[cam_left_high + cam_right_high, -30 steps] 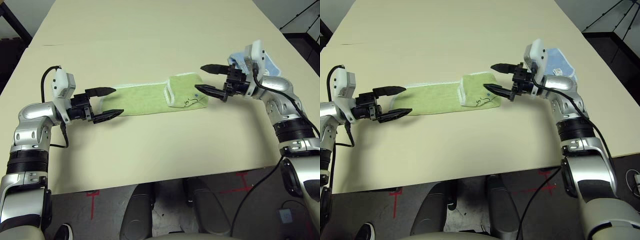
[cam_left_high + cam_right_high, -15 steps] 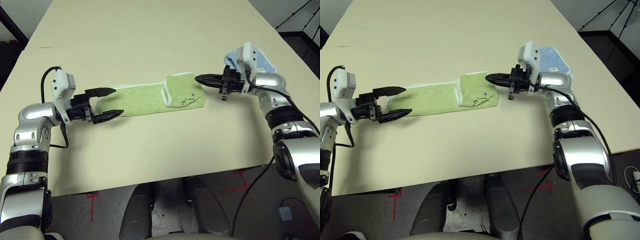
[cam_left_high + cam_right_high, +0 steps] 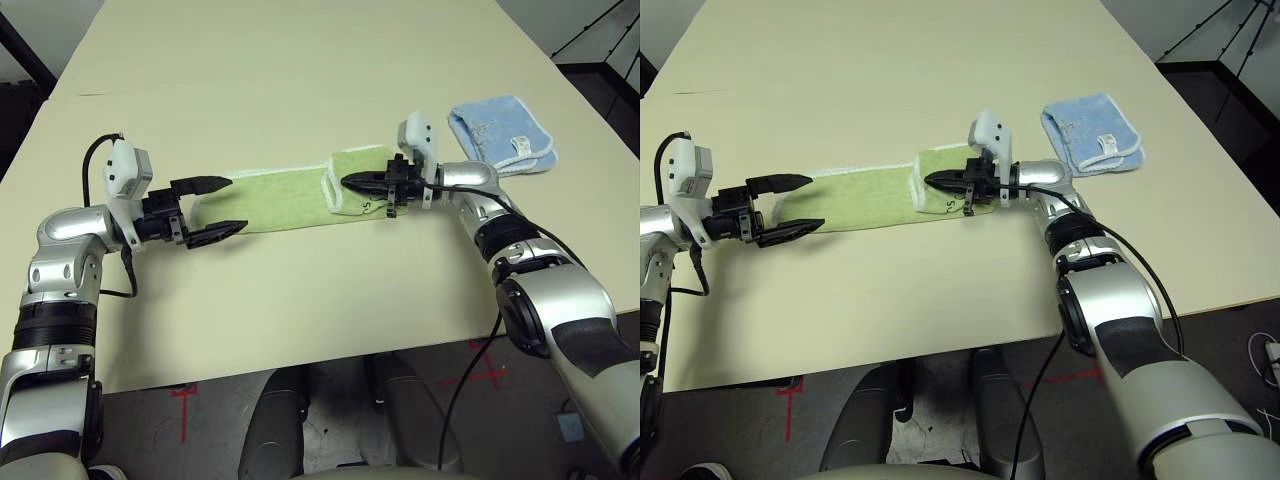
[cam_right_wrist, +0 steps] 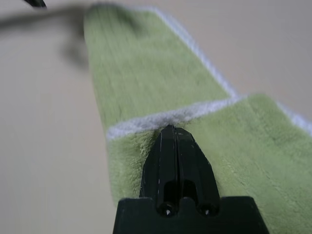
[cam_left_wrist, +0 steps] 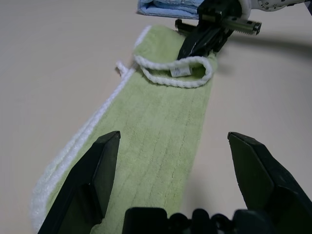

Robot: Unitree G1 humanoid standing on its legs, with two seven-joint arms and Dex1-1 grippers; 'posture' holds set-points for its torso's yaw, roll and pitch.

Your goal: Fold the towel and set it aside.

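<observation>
Beige counter (image 3: 300,60), green towel (image 3: 285,200) lying as long strip mid-counter, right end already flapped over. Right end effector (image 3: 352,181) has swung in from beside blue cloth (image 3: 500,135), fingers now pressed together, tip resting over folded flap. Can't tell if it's pinching cloth or just pressing. Left end effector (image 3: 222,205) hasn't budged, fingers spread wide at towel's left end. Guessing next fold is coming.
</observation>
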